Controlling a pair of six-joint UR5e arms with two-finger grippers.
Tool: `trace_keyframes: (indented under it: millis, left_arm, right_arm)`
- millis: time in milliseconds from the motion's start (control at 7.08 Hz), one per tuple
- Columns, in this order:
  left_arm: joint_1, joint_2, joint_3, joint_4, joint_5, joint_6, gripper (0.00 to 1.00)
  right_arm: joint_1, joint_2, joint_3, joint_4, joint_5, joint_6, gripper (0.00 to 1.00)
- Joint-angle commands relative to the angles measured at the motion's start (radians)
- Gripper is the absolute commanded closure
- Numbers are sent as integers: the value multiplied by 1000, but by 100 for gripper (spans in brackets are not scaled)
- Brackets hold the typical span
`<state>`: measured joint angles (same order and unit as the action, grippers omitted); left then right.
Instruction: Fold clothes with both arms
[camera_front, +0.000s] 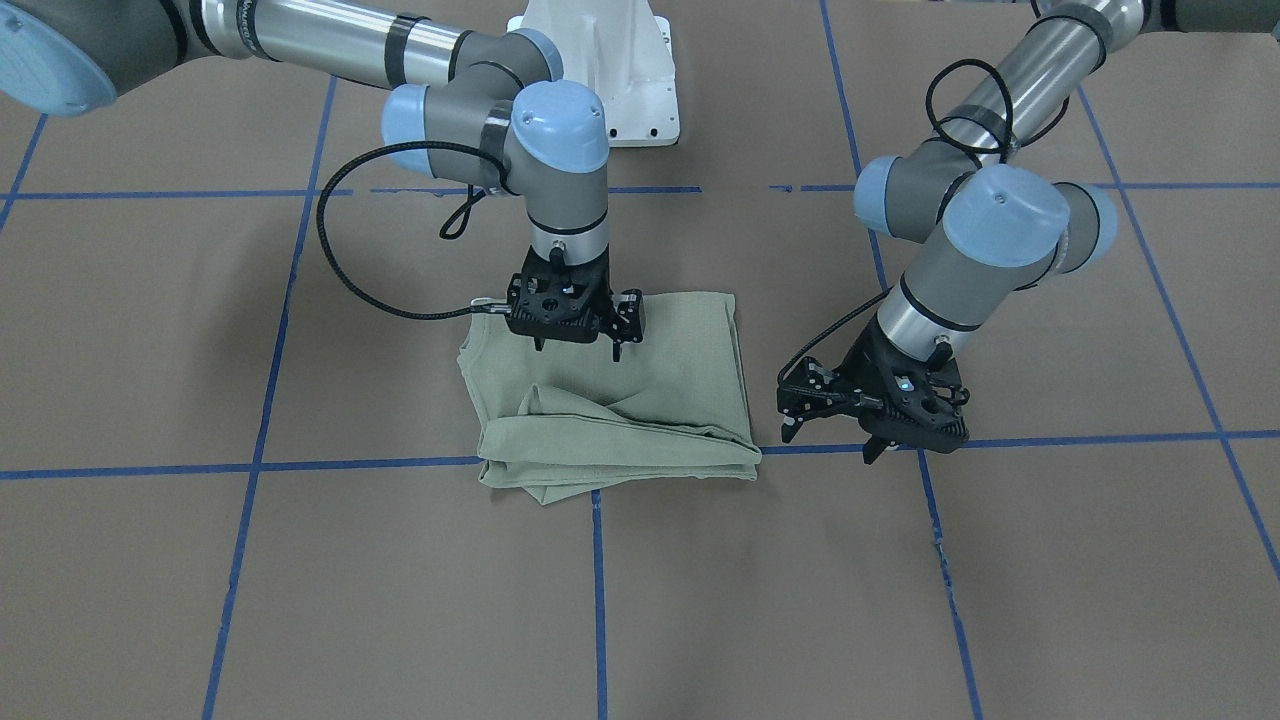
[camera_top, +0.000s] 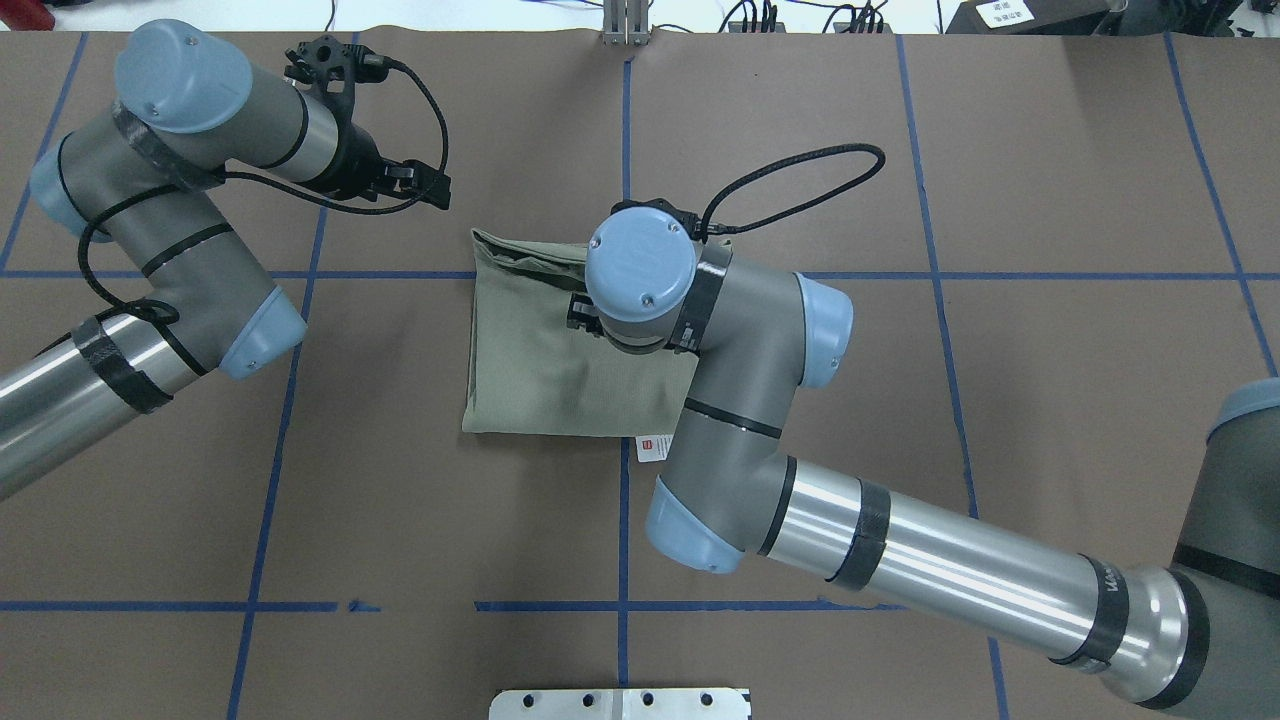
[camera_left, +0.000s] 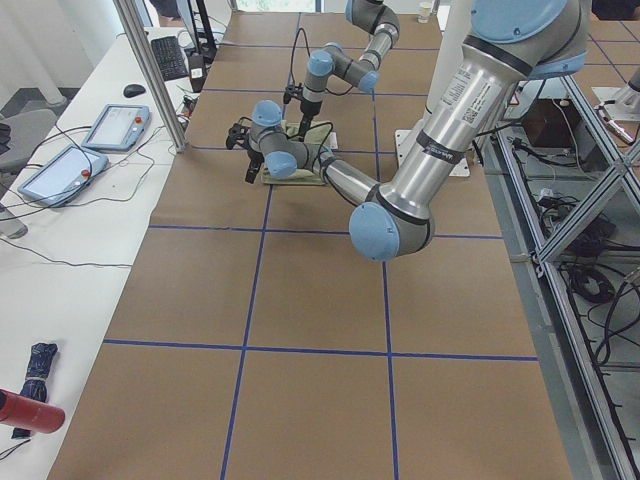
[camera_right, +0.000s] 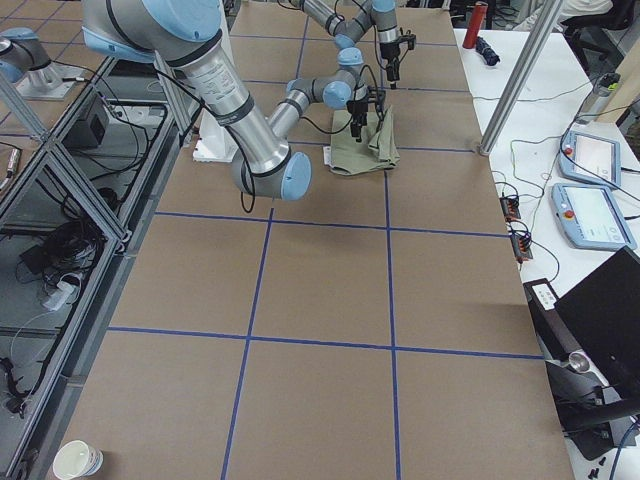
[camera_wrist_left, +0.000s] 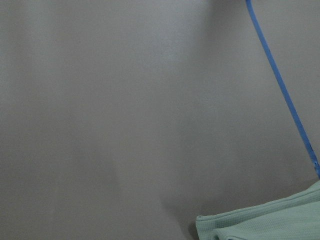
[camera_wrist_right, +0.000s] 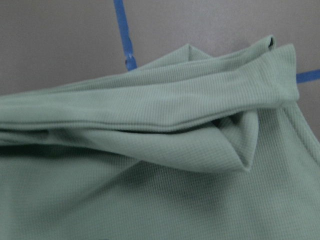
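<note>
The clothes are one pale sage-green shirt (camera_front: 640, 400) (camera_top: 540, 370), folded into a thick rectangle on the brown table, with layered folds along the edge far from the robot. A small white tag (camera_top: 652, 447) sticks out at its near edge. My right gripper (camera_front: 577, 350) points straight down just above the shirt's robot-side part, open, with nothing between its fingers. Its wrist view shows mostly stacked folds of the shirt (camera_wrist_right: 150, 175). My left gripper (camera_front: 830, 445) (camera_top: 420, 185) hangs open over bare table beside the shirt. Its wrist view catches one corner of the shirt (camera_wrist_left: 270, 220).
Blue tape lines (camera_front: 595, 560) mark a grid on the brown table cover. The white base pedestal (camera_front: 610, 60) stands at the robot's edge. Side desks hold control tablets (camera_left: 115, 125) (camera_right: 590, 215), and a paper cup (camera_right: 78, 462) sits by the table's end.
</note>
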<state>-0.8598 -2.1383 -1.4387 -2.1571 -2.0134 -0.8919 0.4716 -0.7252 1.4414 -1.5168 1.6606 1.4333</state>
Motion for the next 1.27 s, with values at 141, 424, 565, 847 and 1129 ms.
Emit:
trace_keyframes:
  millis: [141,424,565,847,1129]
  left_arm:
    - [-1,3,-3,-1,-2,-2,0]
    - [-1,3,-8,-1,-4,-6,0]
    - [-1,5,-11,-1,-5,-7,0]
    - [-1,6,-26,0,-7,-9,0]
    - [-1,6,-26,2,-7,-10,0]
  right_arm:
    - [11,15,-87,-5,-76,-60,0]
    - [59,24,-157,-2,-137,-71,0]
    - [90,61,-227,10,-177,-98,0]
    - [172,82,-333,90,-221,-147,0]
    - [255,99,-352,107,-199,-186,0]
